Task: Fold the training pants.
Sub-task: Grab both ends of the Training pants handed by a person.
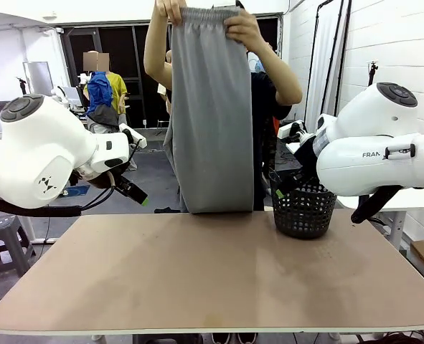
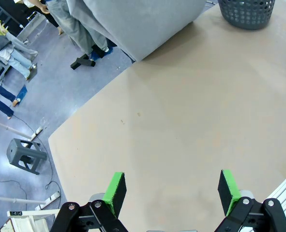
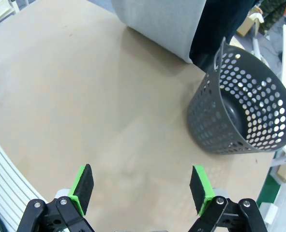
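Observation:
A person at the far side holds the light grey training pants (image 1: 213, 107) up by the gathered waistband with both hands (image 1: 244, 29). The fabric hangs straight down, and its lower end reaches the table's far edge. The same cloth hangs at the top of the left wrist view (image 2: 138, 24) and of the right wrist view (image 3: 162, 21). My left gripper (image 2: 171, 191) is open above bare tabletop, nothing between its green pads. My right gripper (image 3: 142, 187) is open too, over the table short of the basket. In the front view the left gripper (image 1: 133, 190) hangs off the table's far left corner.
A black mesh basket (image 1: 303, 209) stands at the far right of the brown table (image 1: 212, 279), empty as far as the right wrist view of the basket (image 3: 244, 106) shows. A grey stool (image 2: 26, 155) stands on the floor at the left.

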Robot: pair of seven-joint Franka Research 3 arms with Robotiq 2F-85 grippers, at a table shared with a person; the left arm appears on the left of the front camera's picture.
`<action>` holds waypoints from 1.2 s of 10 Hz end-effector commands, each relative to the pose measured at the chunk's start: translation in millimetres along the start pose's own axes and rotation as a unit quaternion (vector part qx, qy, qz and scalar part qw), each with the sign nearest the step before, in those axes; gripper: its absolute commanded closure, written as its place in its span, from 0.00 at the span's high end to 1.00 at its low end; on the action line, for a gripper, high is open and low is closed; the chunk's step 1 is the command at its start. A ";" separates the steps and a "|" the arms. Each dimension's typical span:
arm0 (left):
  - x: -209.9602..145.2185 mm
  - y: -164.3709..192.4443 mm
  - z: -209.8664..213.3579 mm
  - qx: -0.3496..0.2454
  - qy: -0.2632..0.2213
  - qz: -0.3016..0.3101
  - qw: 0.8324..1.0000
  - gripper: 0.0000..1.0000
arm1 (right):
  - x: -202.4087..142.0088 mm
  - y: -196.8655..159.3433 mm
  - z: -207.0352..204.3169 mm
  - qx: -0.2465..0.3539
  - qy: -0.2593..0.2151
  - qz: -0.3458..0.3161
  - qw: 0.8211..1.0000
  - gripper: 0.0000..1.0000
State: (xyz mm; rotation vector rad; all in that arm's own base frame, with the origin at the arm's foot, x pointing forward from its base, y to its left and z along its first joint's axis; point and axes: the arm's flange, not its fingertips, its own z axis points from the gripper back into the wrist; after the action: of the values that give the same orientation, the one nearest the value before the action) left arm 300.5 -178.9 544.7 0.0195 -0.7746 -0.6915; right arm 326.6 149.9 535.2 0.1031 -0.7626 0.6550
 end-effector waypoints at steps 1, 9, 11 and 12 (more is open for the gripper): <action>1.1 1.7 -1.6 0.003 -0.005 -0.006 1.000 1.00 | 0.7 -0.2 0.5 -0.001 -0.003 0.000 1.000 1.00; 1.1 1.7 -1.6 0.003 -0.005 -0.006 1.000 1.00 | 0.7 -0.2 0.5 -0.001 -0.003 0.000 1.000 1.00; 1.1 1.7 -1.6 0.003 -0.005 -0.006 1.000 1.00 | 0.7 -0.2 0.5 -0.001 -0.003 0.000 1.000 1.00; 1.1 1.7 -1.6 0.003 -0.005 -0.006 1.000 1.00 | 0.7 -0.2 0.5 -0.001 -0.003 0.000 1.000 1.00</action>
State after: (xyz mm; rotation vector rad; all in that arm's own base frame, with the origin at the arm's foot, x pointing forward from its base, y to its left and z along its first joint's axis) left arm 300.5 -178.9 544.7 0.0195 -0.7746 -0.6915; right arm 326.6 149.9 535.2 0.1031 -0.7626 0.6550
